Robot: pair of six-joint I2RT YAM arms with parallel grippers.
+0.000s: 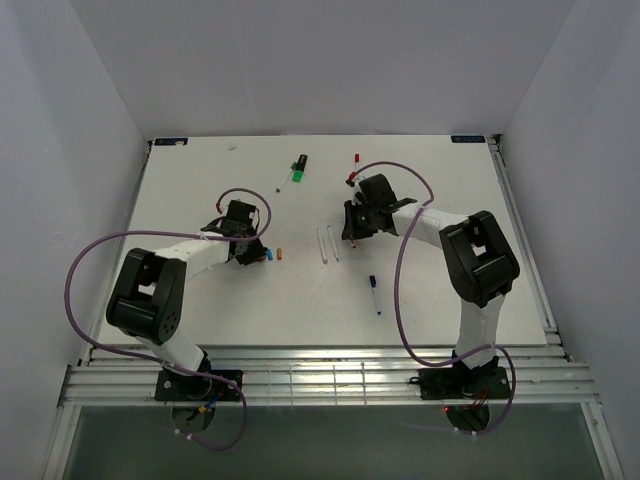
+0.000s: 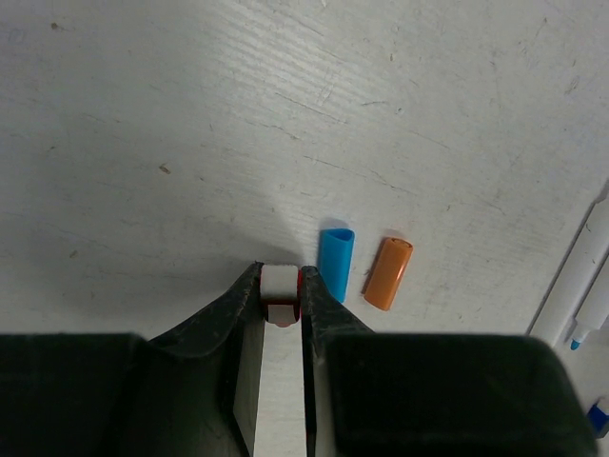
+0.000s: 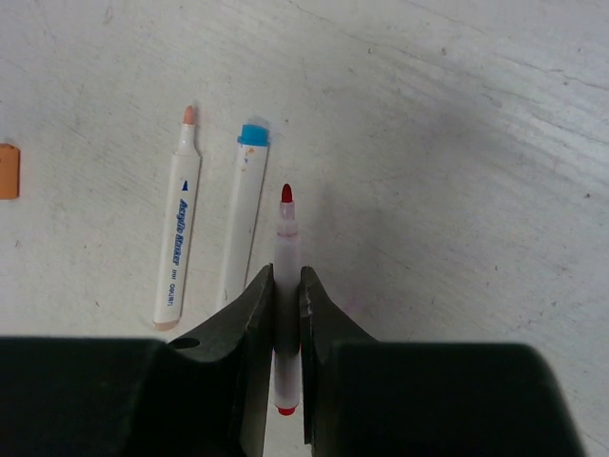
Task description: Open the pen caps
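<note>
While the left end effector point(image 2: 282, 276) pinches a half-hidden red cap point(image 2: 281, 286), the right end effector point(image 3: 285, 278) clamps a red-tipped pen point(image 3: 286, 228).

Left arm point(image 1: 160, 290) is up from its base, elbow folded, forearm reaching in toward the middle. Its tool point(image 2: 282, 286) points down, fingers point(image 2: 243, 305) pinched tight on a small cap point(image 2: 281, 282). Over on the right, the right arm point(image 1: 480, 265) bends at the elbow and stretches inward and away. That tool point(image 3: 285, 278) is clamped narrow around a red-tipped pen point(image 3: 285, 233). The two tools are well apart.
</note>
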